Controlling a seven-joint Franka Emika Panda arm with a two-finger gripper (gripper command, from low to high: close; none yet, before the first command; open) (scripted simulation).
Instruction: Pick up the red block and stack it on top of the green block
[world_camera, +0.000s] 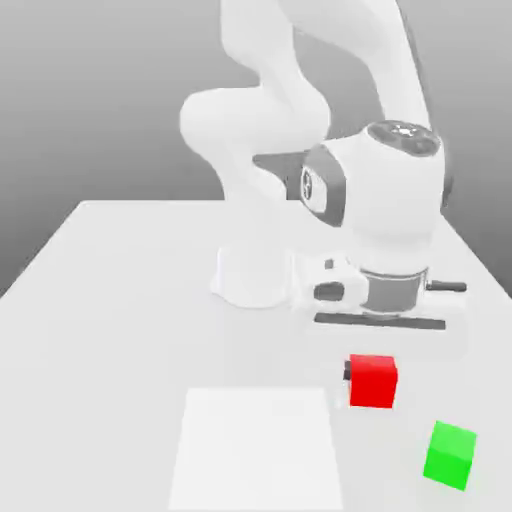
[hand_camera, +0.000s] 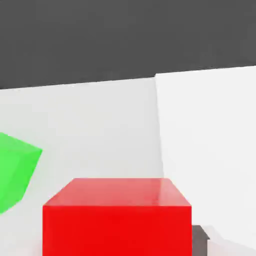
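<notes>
The red block (world_camera: 374, 383) sits between the fingers of my gripper (world_camera: 372, 372), right under the white hand. One dark finger (world_camera: 347, 370) presses against the block's side on the exterior view's left, and the other finger is hidden behind the block. In the hand view the red block (hand_camera: 117, 220) looms close, with a dark fingertip (hand_camera: 200, 240) tight against its edge. The green block (world_camera: 450, 455) rests on the table nearer the camera and towards the exterior view's right, a short gap away from the red one. Part of the green block (hand_camera: 15, 175) shows in the hand view.
A lighter white rectangle (world_camera: 260, 450) lies flat on the grey table (world_camera: 110, 300), on the exterior view's left of the blocks; it appears in the hand view as a white patch (hand_camera: 210, 150). The arm's base (world_camera: 255, 275) stands behind the hand.
</notes>
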